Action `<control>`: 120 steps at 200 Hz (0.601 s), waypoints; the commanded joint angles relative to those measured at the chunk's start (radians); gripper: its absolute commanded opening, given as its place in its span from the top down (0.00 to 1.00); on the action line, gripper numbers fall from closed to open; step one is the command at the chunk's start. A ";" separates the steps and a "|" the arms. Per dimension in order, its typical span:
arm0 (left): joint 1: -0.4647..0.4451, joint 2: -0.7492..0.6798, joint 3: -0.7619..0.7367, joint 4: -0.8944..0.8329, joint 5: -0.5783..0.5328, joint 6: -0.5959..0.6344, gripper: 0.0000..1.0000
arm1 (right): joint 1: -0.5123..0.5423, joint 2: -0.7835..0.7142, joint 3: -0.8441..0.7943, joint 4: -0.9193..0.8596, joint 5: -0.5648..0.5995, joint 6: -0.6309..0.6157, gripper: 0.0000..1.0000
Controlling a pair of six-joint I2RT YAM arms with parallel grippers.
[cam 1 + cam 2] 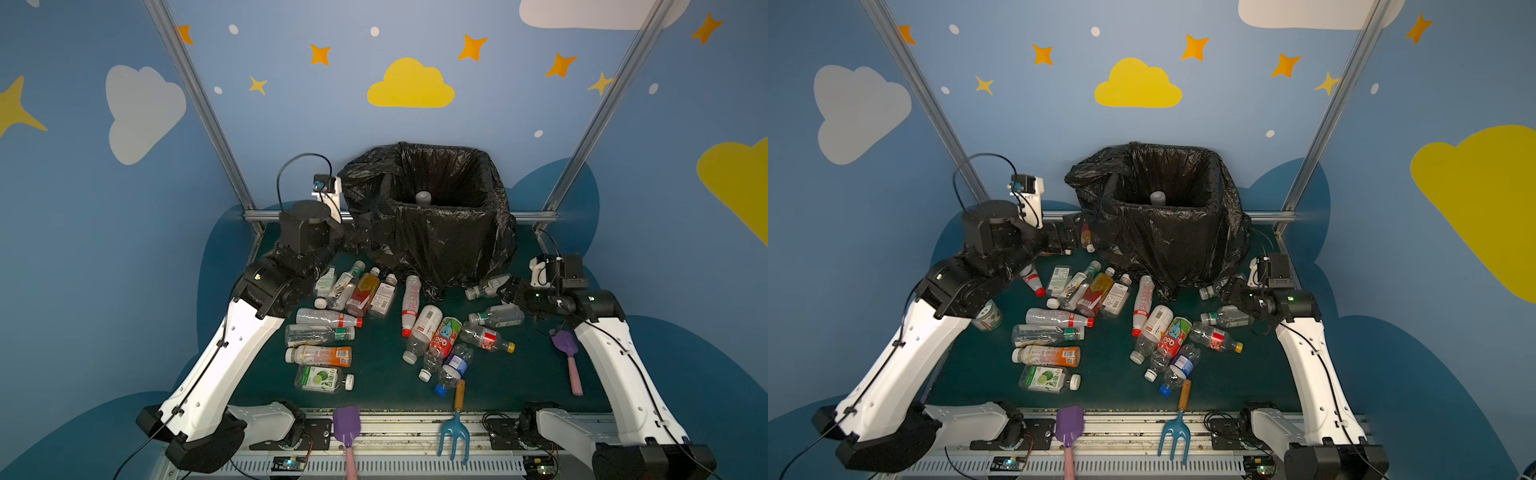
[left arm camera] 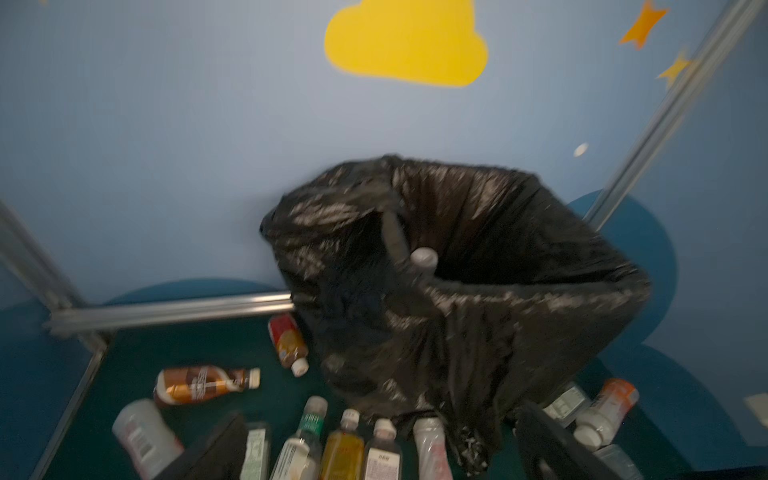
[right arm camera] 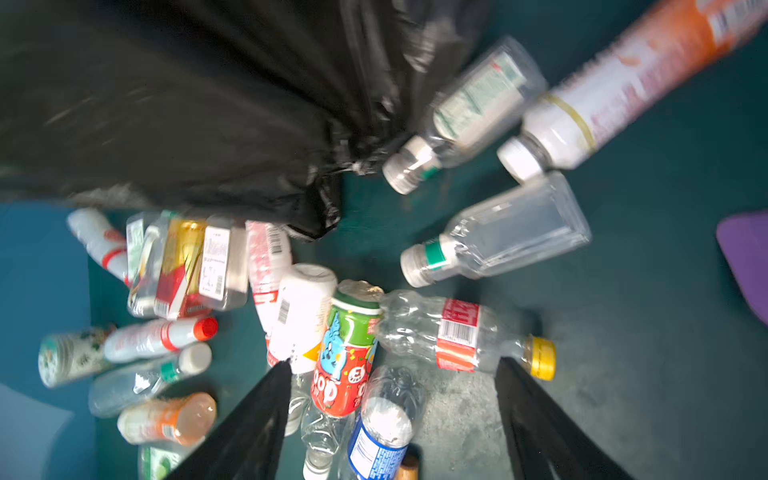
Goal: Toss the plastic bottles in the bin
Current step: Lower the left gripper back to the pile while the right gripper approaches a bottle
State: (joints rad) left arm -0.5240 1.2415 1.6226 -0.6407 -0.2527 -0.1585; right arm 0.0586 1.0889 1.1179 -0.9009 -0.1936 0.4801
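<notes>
Looking over both top views, I see the left gripper (image 1: 1073, 232) spread wide and empty, close beside the left side of the bin (image 1: 440, 245). A grey bottle end (image 1: 423, 197) shows inside its mouth, while most plastic bottles (image 1: 328, 318) lie on the green table (image 1: 386, 386). My worry is a finger catching the loose black bag (image 1: 498, 232) and dragging the bin. The right gripper (image 1: 508, 291) hangs just beside a clear bottle (image 1: 484, 287).

From the left wrist, blurred, the jaws hold nothing. An orange bottle (image 2: 289, 343) lies tight against the bag, awkward to reach.

From the right wrist, also blurred, the fingers (image 3: 257, 432) stand apart, empty, over touching bottles. Closing on the yellow-capped bottle (image 3: 461, 332) may shove or roll its neighbours.
</notes>
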 commanded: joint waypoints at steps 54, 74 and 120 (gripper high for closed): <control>0.120 -0.145 -0.472 -0.043 0.209 -0.314 0.00 | 0.006 0.064 -0.129 -0.029 -0.173 -0.047 0.23; 0.120 -0.117 -0.522 -0.026 0.287 -0.356 0.00 | 0.049 0.096 -0.100 -0.089 -0.189 -0.061 0.25; 0.120 -0.089 -0.586 -0.005 0.366 -0.368 0.00 | 0.291 0.090 -0.194 -0.112 -0.164 0.158 0.24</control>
State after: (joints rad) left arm -0.4057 1.1545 1.0534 -0.6743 0.0444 -0.4953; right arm 0.2550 1.1992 0.9840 -0.9783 -0.3599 0.5140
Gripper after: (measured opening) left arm 0.998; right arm 0.755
